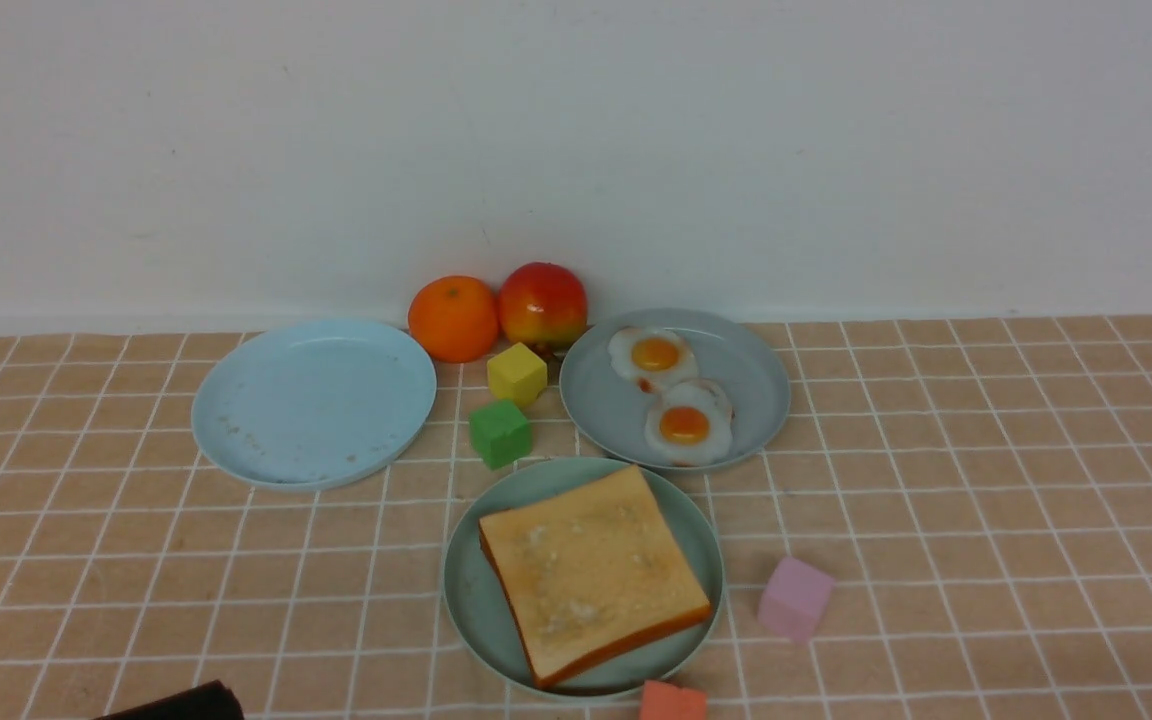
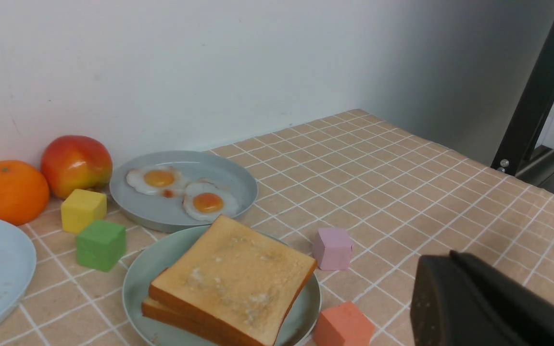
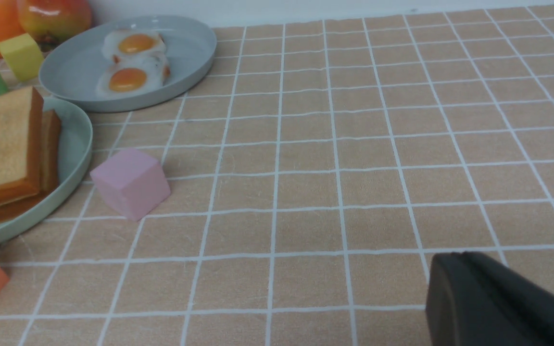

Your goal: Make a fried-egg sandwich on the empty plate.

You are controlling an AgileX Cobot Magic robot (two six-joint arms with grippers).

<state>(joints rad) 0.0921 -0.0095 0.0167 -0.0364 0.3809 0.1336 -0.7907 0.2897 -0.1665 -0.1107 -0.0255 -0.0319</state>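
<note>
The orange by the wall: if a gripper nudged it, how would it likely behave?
The orange looks round and smooth, so it would probably roll. The apple touching it and the wall behind could stop it quickly. Its glossy skin may slip between fingers.

An orange (image 1: pixel 453 318), an apple (image 1: pixel 543 304) and coloured cubes (image 1: pixel 501 433) sit around the pale blue plate (image 1: pixel 236 420)

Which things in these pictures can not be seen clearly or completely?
- Inside the sandwich: every view; the top toast hides any egg.
- Orange cube: front view, cut by the bottom edge.
- Left gripper: left wrist view, cut by the frame edge.
- Right gripper: right wrist view, likewise.
</note>
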